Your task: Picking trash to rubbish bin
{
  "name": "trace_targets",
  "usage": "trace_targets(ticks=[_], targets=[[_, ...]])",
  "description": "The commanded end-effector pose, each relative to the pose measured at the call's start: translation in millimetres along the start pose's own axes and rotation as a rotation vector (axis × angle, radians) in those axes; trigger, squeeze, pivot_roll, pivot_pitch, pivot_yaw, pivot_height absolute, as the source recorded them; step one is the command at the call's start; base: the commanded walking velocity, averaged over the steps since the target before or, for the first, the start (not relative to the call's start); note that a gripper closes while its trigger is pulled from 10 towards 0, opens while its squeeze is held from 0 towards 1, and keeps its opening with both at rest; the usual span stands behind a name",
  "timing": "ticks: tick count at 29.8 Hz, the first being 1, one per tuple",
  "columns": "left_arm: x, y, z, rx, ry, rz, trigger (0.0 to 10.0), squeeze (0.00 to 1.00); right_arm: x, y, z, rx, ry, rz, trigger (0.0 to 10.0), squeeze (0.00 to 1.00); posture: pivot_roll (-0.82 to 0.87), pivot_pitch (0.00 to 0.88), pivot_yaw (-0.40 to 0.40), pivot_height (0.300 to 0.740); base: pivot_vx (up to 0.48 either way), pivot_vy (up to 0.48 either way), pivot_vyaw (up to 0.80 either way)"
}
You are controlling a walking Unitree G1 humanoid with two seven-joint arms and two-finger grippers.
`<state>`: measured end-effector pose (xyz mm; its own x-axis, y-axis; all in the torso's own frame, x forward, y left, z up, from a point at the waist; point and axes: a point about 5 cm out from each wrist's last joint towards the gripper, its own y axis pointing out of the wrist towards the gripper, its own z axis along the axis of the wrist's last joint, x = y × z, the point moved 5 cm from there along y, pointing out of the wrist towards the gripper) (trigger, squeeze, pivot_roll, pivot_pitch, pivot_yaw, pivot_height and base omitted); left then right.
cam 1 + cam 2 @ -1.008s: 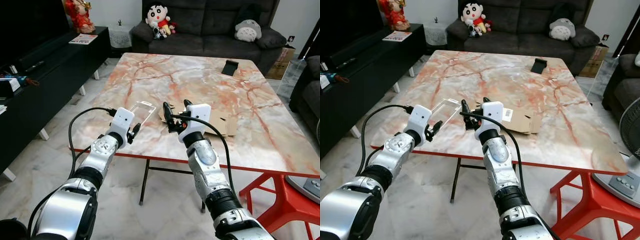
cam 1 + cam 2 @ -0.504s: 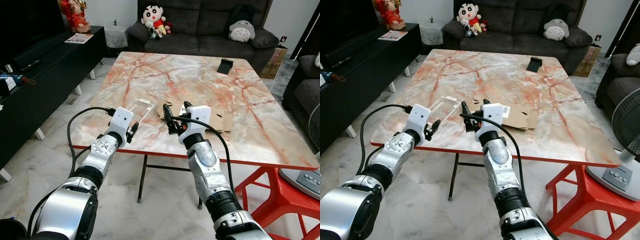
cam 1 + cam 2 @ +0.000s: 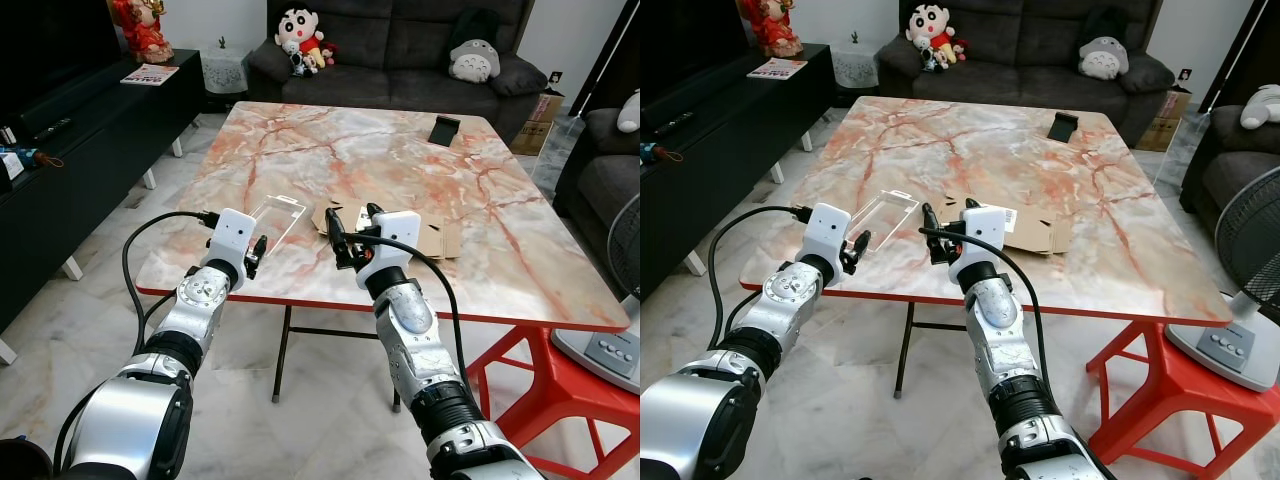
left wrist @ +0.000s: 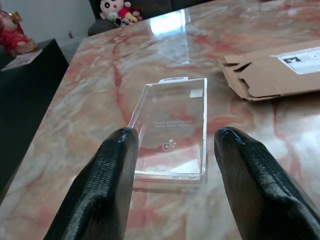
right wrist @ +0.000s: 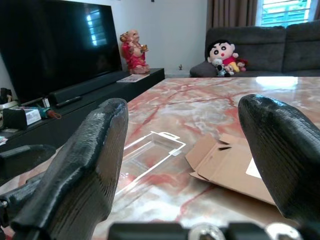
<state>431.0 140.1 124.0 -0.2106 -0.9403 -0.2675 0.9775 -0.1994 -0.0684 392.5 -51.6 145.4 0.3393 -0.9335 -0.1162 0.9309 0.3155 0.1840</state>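
Clear plastic package (image 4: 171,131) near table edge (image 3: 300,297) | left gripper (image 4: 172,150) fingers apart before it | right gripper (image 3: 347,228) fingers apart.

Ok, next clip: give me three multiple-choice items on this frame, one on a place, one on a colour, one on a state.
1. Where does the clear plastic box lie?
A. on the marble table, beside the flat cardboard
B. on the sofa
C. on the floor under the table

2. What colour is the stool by the table's corner?
A. blue
B. red
C. white

3. How are the fingers of the left gripper?
A. shut on the box
B. shut on the cardboard
C. open, apart from the box

Answers: 1 A, the head views show the box on the tabletop next to the cardboard. 2 B, its legs and seat are red in the right eye view. 3 C, the left wrist view shows both fingers spread with the box lying past their tips, untouched.
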Motion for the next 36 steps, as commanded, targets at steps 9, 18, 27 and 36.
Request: trace_targets(ticks=[9, 18, 27, 36], targets=[[-8.1, 5.1, 22.2, 0.071, 0.000, 0.035, 10.0, 0.00, -0.7, 3.1, 8.0, 0.020, -0.003, 0.001, 10.0, 0.00, -0.05, 0.049, -0.028, 0.740, 0.211, 0.000, 0.00], [-9.5, 5.1, 23.1, 0.074, 0.003, 0.042, 10.0, 0.00, -0.3, 3.5, 8.3, 0.021, -0.003, 0.000, 10.0, 0.00, -0.05, 0.046, -0.030, 0.740, 0.480, 0.000, 0.00], [-11.9, 5.5, 26.2, 0.084, 0.005, 0.050, 10.0, 0.00, -0.8, 3.8, 9.1, 0.023, -0.002, 0.003, 10.0, 0.00, -0.05, 0.047, -0.031, 0.740, 0.480, 0.000, 0.00], [-16.3, 3.8, 25.8, 0.092, 0.003, 0.066, 10.0, 0.00, -9.0, 3.4, 11.7, 0.038, -0.029, 0.050, 10.0, 0.00, -0.05, 0.048, -0.035, 0.740, 0.480, 0.000, 0.18]])
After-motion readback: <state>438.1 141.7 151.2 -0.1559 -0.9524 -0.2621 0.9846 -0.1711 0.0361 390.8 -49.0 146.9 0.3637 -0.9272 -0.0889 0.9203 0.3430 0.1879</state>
